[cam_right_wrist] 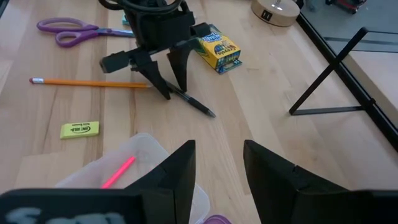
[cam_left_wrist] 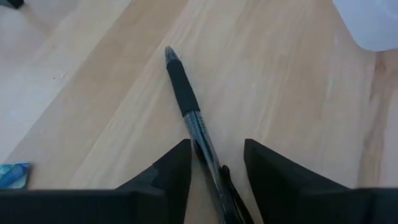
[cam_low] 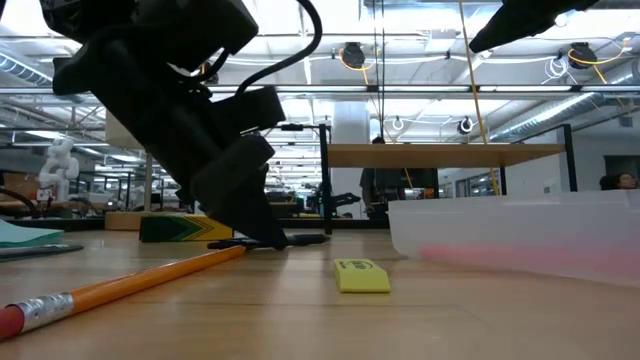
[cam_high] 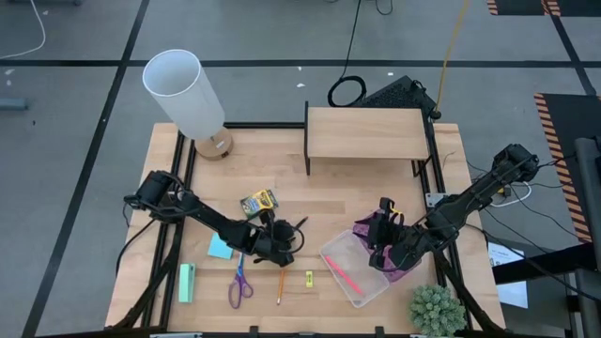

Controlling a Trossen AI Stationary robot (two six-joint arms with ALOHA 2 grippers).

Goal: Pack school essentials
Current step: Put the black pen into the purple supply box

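Two fingers of the left gripper (cam_right_wrist: 168,84) stand spread apart and point down at the table (cam_high: 282,202), straddling the black pen (cam_right_wrist: 194,102); they do not look closed on it. In the left wrist view the pen's barrel (cam_left_wrist: 189,109) runs out from between the fingertips (cam_left_wrist: 177,165), its grip end lying bare on the wood. Seen from above, this gripper (cam_high: 272,246) sits near the table's centre, with the yellow crayon box (cam_high: 259,202) at its 11 o'clock, just beside it. The light-blue note pad (cam_high: 220,247) lies at its 9 o'clock, the purple-handled scissors (cam_high: 239,284) at 7 o'clock, the orange pencil (cam_high: 280,286) at 6 o'clock, and the tiny yellow piece (cam_high: 308,278) at 5 o'clock. A clear plastic tray (cam_high: 371,291) lies at 3 to 4 o'clock, well apart, holding the pink pen (cam_high: 344,275). The right gripper (cam_high: 383,246) hovers at the tray's far edge, fingers parted and empty.
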